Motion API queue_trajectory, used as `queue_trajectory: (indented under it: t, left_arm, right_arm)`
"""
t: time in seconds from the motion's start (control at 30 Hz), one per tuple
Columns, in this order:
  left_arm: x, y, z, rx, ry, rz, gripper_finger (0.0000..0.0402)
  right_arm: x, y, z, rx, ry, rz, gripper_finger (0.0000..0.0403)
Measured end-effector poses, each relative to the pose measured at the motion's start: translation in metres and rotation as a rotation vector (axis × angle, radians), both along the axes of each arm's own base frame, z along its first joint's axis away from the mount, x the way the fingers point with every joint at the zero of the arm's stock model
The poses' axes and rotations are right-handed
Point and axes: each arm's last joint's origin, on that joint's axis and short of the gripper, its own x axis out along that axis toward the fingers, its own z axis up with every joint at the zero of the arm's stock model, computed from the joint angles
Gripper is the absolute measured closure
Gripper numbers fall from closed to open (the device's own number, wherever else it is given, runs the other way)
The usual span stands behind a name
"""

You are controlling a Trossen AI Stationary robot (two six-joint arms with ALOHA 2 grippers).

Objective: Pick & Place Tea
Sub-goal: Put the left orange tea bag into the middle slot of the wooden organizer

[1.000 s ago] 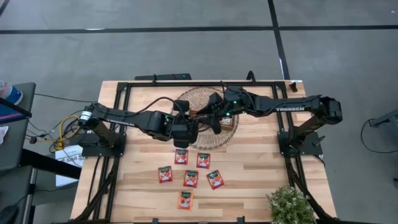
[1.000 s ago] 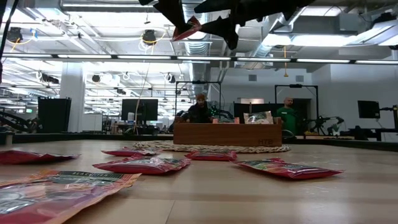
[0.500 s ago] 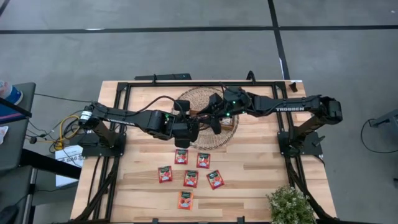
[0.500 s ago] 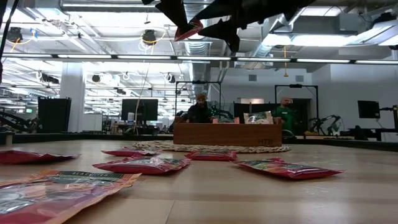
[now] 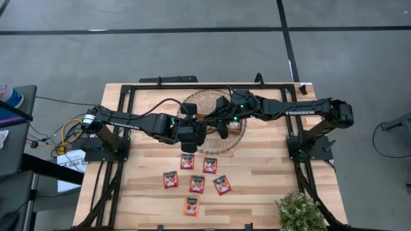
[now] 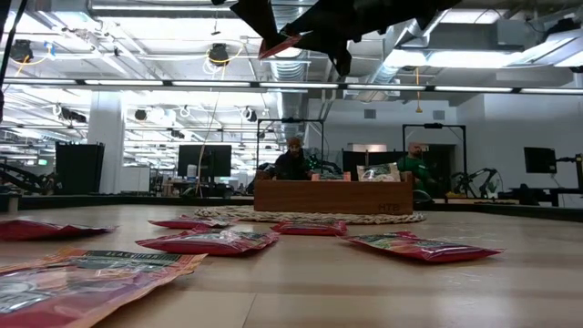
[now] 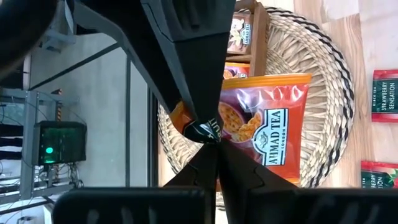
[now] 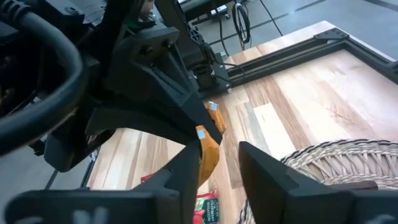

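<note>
Left wrist view: left end effector (image 7: 211,140) pinches orange tea sachet (image 7: 264,127) corner; right end effector (image 8: 217,165) straddles its edge, part-spread.

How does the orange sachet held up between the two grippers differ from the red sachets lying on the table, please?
The orange sachet hangs in the air above the woven mat, pinched at a corner by the left gripper; the red sachets lie flat and untouched on the bare wooden table. The orange sachet shows passion fruit art, while the red sachets read strawberry. Both kinds are flat, square and carry a dark label band.
</note>
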Motion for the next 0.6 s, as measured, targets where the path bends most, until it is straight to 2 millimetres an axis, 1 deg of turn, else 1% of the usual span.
queue_trajectory:
  t: [0.23,0.47,0.6]
  left_arm:
    - [0.0005,0.0,0.0003,-0.001,-0.007,0.0,0.0401]
    - [0.0006,0.0,0.0002,-0.002,-0.008,0.001,0.0401]
    - [0.0006,0.0005,0.0002,0.011,-0.013,0.015,0.0401]
  right_arm:
    - [-0.0001,0.0002,0.0001,0.0,-0.001,0.002,0.0393]
    - [0.0003,0.0032,-0.0002,-0.01,0.005,-0.016,0.0401]
    - [0.0005,0.0058,-0.0005,-0.044,0.012,-0.054,0.0402]
